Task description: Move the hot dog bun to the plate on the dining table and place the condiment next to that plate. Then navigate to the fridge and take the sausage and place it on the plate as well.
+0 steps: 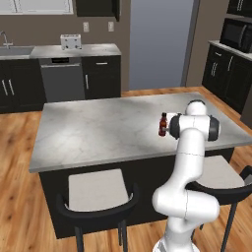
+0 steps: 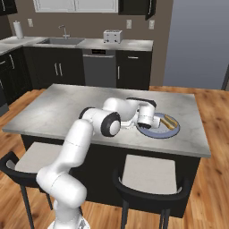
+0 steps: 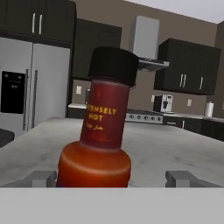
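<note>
While upright on the marble counter [image 1: 88, 128] beside the plate [image 2: 172, 132], with the bun [image 2: 169, 120] already there, needs no further hold. Tool [image 3: 111, 177] spread wide either side of the bottle [image 3: 99, 144], not clamping. Glossy, rigid, probably light and tippy; best gripped around the round body, below the narrow neck.

On the marble bench [image 1: 98, 130] stand one red sauce bottle [image 1: 162, 124], one pale blue-grey plate [image 2: 172, 132] and, on that plate, one yellow-tan bun [image 2: 169, 120]. Two stools [image 1: 96, 191] are drawn up at its near side. The far counter holds one toaster [image 1: 71, 41] and one sink [image 2: 61, 41], and there is one steel fridge [image 3: 30, 87].
</note>
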